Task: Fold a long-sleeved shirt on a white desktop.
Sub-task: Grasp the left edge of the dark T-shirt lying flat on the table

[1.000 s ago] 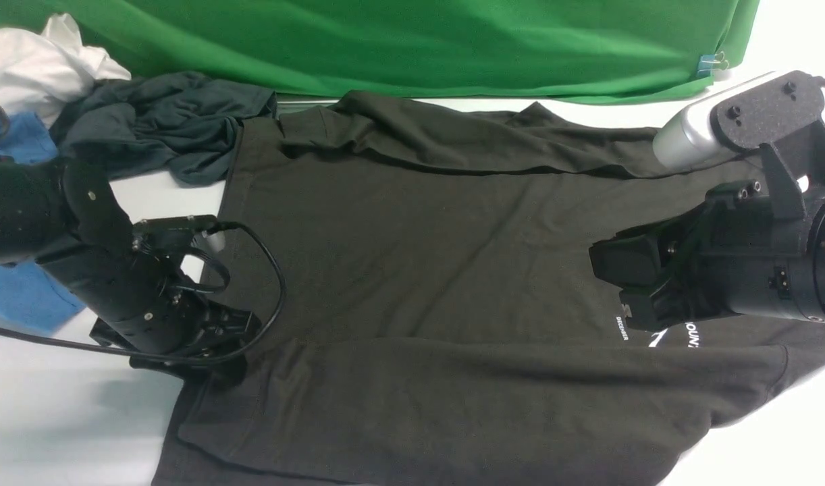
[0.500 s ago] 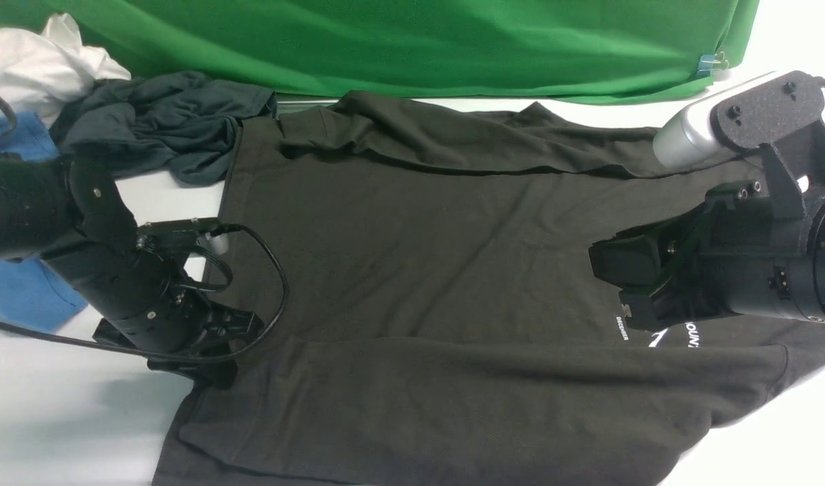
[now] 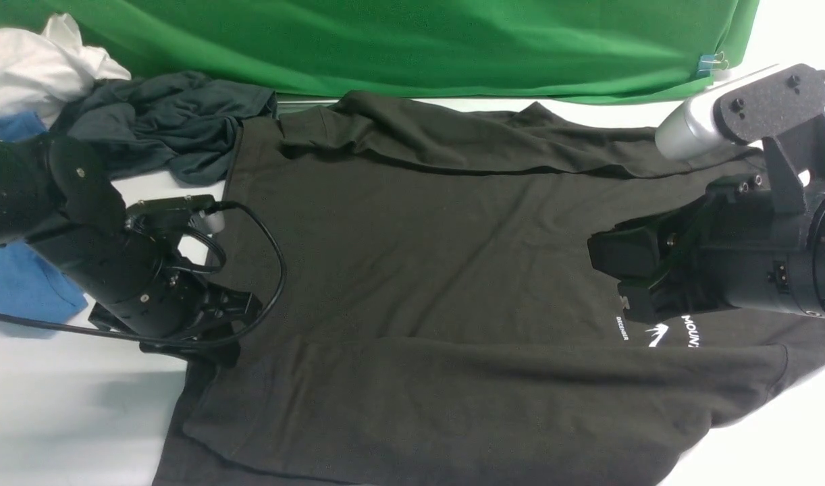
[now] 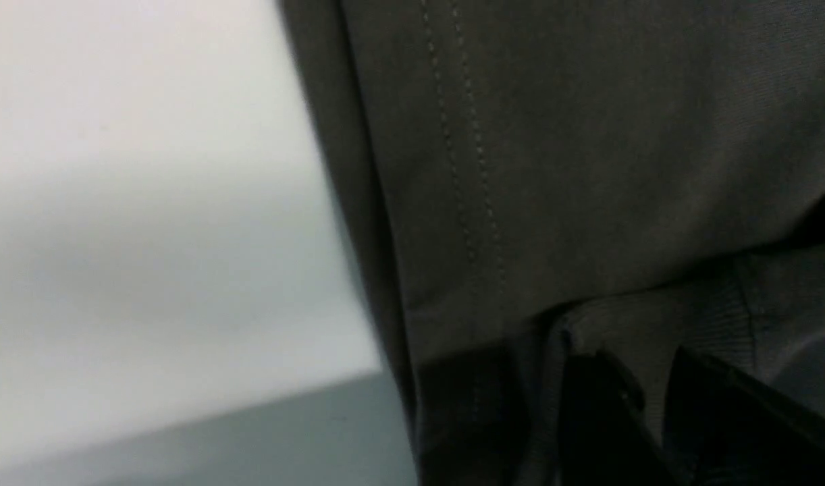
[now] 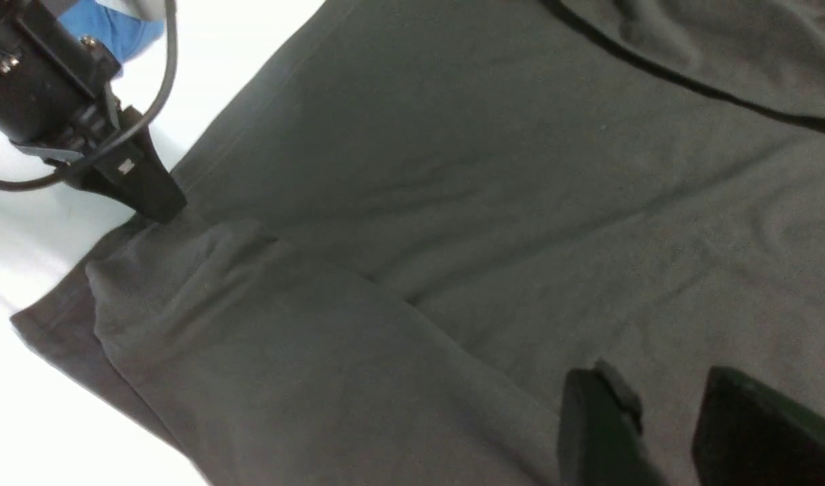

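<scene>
The shirt (image 3: pixel 419 270) lies spread across the table (image 3: pixel 61 418), hem toward 9 o'clock. The left end effector (image 3: pixel 213 352) presses at its 8 o'clock edge, jaws narrowly parted; I cannot tell whether it holds cloth. The right end effector (image 3: pixel 618 287) hovers half-open and empty over the chest. A shallow pinch could slip, or catch hem and sleeve together and drag the body askew.

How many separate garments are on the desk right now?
4: the long-sleeved shirt spread across the centre; a slate-grey garment, a white garment and a blue garment bunched at left. More may hide underneath.
</scene>
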Available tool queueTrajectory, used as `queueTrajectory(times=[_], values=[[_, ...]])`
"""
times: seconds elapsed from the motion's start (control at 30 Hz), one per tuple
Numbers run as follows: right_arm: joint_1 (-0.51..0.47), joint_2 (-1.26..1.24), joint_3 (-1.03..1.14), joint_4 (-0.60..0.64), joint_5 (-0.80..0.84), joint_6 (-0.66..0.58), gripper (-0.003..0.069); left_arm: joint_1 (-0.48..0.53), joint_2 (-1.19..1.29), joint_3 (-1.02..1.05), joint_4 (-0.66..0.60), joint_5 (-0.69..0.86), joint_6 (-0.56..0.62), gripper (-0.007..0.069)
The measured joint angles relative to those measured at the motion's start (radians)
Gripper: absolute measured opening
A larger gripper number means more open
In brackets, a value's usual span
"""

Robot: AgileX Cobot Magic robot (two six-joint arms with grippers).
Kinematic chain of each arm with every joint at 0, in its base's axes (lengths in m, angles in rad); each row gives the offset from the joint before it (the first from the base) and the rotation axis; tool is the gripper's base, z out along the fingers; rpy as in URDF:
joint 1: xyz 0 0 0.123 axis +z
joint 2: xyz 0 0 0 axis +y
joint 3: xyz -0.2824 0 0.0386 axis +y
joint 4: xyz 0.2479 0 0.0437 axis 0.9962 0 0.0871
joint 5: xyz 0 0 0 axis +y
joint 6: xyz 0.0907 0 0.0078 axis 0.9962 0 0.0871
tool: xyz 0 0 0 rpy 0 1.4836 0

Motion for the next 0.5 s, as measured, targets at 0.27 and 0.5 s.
queueTrajectory(times=[0.27, 0.5], values=[[0.000, 0.000, 0.000, 0.000, -0.008, 0.000, 0.0240, 0.000, 0.001, 0.000, -0.011, -0.026, 0.034, 0.0194], [0.000, 0.003, 0.000, 0.000, -0.008, 0.000, 0.0241, 0.000, 0.001, 0.000, 0.026, -0.031, -0.014, 0.0288]])
